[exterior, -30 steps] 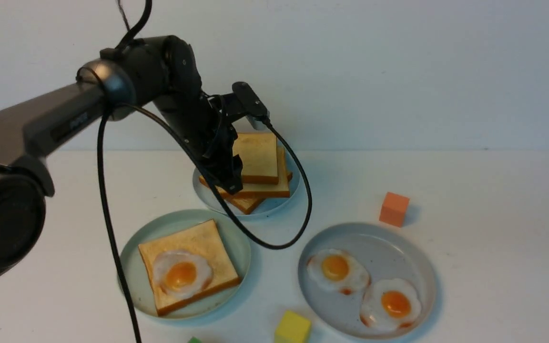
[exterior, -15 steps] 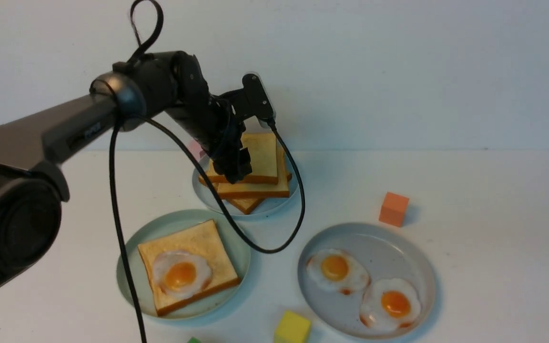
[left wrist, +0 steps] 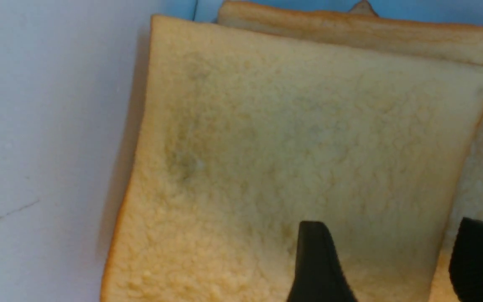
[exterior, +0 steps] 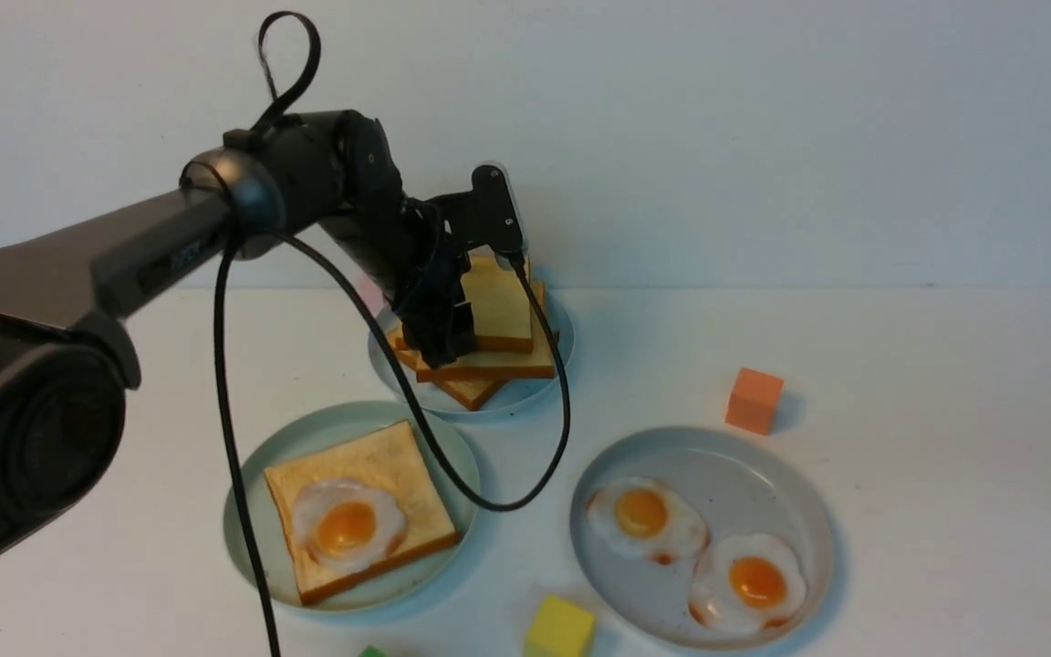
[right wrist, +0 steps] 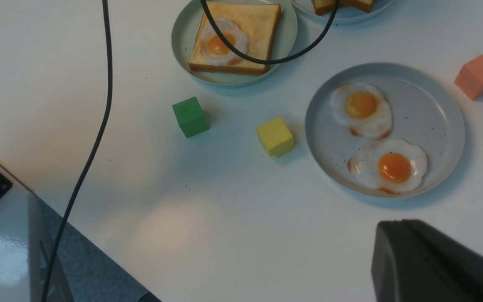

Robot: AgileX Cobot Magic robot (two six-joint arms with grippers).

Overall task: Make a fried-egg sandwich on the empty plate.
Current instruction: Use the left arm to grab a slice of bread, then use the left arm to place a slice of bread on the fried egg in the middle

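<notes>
The mint-green plate [exterior: 256,474] at the front left holds one toast slice [exterior: 402,461] with a fried egg [exterior: 348,525] on top; it also shows in the right wrist view [right wrist: 180,33]. Several plain toast slices are stacked on the pale-blue plate [exterior: 530,385] behind it. My left gripper [exterior: 449,349] is at the stack's near-left edge. In the left wrist view it [left wrist: 390,226] is open, with one finger [left wrist: 317,260] over the top slice [left wrist: 287,147] and the other past its edge. My right gripper [right wrist: 405,228] hangs shut and empty above the table, out of the front view.
A grey plate [exterior: 744,470] at the front right holds two fried eggs [exterior: 642,513] [exterior: 756,581]. An orange cube [exterior: 754,400], a yellow cube [exterior: 560,628] and a green cube [right wrist: 190,116] lie about. The left arm's cable [exterior: 507,497] loops over the table between the plates.
My left wrist has turned and the gripper has shifted slightly up and right onto the toast stack's edge. The plates, eggs and cubes have not moved.
</notes>
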